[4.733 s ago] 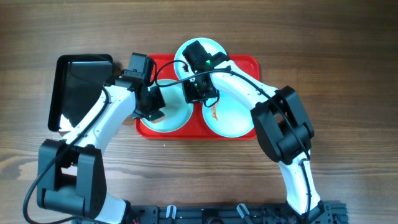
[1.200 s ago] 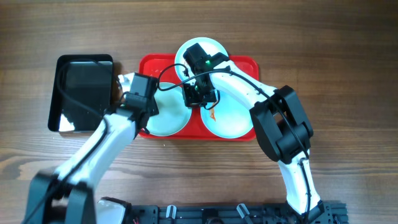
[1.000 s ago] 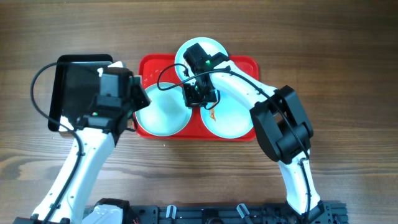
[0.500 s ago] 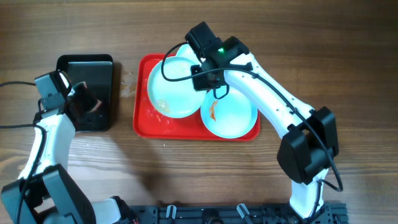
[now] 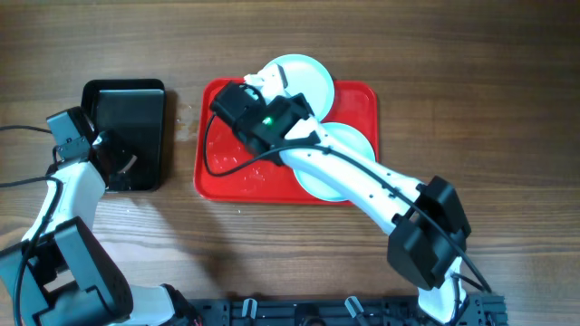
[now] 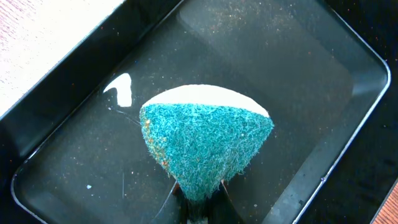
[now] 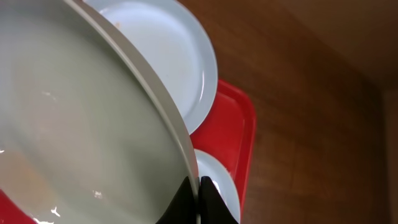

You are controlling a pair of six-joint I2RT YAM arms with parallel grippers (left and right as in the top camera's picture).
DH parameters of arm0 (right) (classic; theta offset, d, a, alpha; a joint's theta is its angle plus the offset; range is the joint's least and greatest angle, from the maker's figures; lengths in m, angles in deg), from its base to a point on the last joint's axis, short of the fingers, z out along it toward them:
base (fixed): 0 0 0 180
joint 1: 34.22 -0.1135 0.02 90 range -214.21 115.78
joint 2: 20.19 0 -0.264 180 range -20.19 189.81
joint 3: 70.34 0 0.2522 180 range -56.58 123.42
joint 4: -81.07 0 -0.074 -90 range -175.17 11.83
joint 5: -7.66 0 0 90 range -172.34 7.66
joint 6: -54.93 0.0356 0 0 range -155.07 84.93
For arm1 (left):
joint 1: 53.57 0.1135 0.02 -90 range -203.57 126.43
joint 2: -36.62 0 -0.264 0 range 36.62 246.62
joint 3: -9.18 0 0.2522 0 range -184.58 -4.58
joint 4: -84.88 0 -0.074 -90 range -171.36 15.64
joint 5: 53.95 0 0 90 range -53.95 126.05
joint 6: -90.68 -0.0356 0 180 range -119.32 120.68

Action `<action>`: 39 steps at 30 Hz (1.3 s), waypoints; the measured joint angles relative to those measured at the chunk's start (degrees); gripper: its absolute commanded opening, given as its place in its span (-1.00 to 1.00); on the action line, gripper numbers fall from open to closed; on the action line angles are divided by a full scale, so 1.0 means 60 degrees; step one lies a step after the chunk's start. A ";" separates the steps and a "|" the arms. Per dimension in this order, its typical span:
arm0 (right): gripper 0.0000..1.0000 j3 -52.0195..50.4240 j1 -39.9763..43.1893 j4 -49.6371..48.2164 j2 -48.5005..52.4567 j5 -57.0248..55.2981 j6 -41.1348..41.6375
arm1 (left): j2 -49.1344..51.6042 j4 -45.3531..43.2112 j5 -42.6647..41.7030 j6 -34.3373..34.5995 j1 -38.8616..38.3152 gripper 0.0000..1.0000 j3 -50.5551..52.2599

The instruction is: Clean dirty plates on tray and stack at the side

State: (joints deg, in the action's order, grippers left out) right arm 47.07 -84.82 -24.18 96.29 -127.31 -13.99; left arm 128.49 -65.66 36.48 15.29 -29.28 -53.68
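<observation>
The red tray [image 5: 358, 100] [image 7: 239, 134] lies mid-table. One pale plate [image 5: 304, 77] [image 7: 165, 59] rests over its far edge, with a faint orange speck. Another plate [image 5: 349, 149] [image 7: 217, 183] lies in its right half, partly under my right arm. My right gripper [image 7: 198, 190] is shut on the rim of a third plate [image 7: 81, 124], tilted steeply above the tray's middle; overhead, the arm hides most of it. My left gripper [image 5: 122, 165] [image 6: 199, 202] is shut on a teal sponge [image 6: 205, 140] over the black tray [image 5: 127, 100] [image 6: 305, 68].
The black glossy tray sits left of the red one, with a narrow strip of wooden table [image 5: 181, 118] between them. Wet streaks show on the red tray's left half [image 5: 222, 172]. My right arm [image 5: 381, 195] stretches across the tray from the front right.
My right gripper has risen higher over the tray, and the plate it holds has tipped from nearly flat to steeply tilted. The left gripper with the sponge moved left to over the black tray.
</observation>
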 measured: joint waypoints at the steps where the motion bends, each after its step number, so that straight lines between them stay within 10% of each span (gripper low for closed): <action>1: -0.92 0.0000 -0.0146 -0.0175 0.0000 -0.0361 -0.0171 | 0.0000 -0.0029 0.0033 0.0000 0.0000 -0.92 0.0000; 19: -0.92 0.0000 -0.1872 -0.1428 0.0000 -0.3825 -0.2798 | 0.0000 -0.0102 0.0102 -0.0033 0.0000 -0.92 0.0000; 39: -0.91 -0.0062 0.0568 -0.0364 -0.1453 0.2528 0.0685 | 0.0000 -0.0062 0.0102 -0.0033 0.0000 -0.92 0.0000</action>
State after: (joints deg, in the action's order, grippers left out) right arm 46.70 -81.42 -26.36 87.57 -112.14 -9.88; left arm 128.49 -66.03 37.09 15.09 -29.28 -53.68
